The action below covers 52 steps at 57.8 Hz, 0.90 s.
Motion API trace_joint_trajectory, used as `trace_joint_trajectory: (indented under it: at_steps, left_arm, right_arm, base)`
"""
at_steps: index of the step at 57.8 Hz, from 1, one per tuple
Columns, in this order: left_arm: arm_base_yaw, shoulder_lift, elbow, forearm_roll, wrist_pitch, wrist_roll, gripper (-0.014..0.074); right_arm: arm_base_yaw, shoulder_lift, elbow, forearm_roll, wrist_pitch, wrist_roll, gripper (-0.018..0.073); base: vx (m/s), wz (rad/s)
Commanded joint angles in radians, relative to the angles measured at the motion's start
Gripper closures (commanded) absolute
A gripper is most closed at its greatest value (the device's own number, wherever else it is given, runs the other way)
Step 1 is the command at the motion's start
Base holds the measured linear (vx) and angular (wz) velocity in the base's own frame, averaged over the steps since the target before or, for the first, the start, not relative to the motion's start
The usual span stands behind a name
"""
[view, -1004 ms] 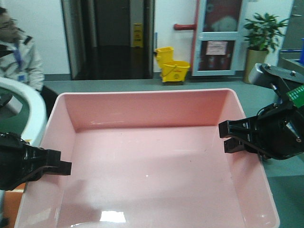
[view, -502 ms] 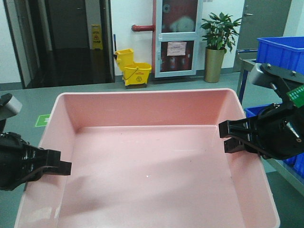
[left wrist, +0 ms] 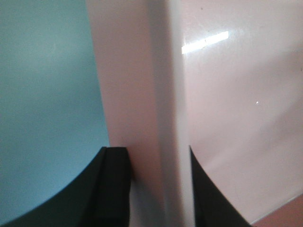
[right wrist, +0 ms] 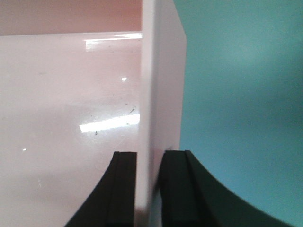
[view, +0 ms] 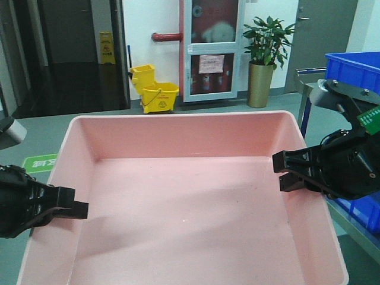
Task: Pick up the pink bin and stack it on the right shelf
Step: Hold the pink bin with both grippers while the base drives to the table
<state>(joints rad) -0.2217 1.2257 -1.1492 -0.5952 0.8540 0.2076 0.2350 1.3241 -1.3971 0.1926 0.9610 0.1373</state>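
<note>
The pink bin (view: 190, 208) filled the centre and bottom of the front view, held between both arms. The left gripper (view: 76, 208) clamped its left wall at lower left. The right gripper (view: 287, 172) pinched its right wall at mid right.

Service corridor of a commercial or industrial building. You see a yellow plastic mop bucket (view: 153, 90) on the grey-green floor (view: 237, 109), a yellow folding wet-floor sign (view: 105, 47), a red wall pipe (view: 165, 37) beside a glass-fronted cabinet (view: 211, 50), a leafy potted plant (view: 266, 41), and large blue plastic crates (view: 355, 68).
</note>
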Motion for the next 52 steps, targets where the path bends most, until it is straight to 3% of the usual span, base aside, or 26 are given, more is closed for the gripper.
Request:
trace_joint_trajectory:
  at_steps: [1, 52]
  left_arm:
    - [-0.01, -0.036, -0.029, -0.09, -0.018, 0.02, 0.0598]
    - [-0.01, -0.036, -0.029, -0.09, -0.021, 0.02, 0.0598]
  right_arm:
    - [-0.006, -0.031, -0.036, 0.046, -0.098, 0.001, 0.0568]
    - [-0.006, -0.031, -0.036, 0.047, -0.099, 0.001, 0.0568]
  base:
    - [0.5, -0.19]
    - [0.49, -0.5]
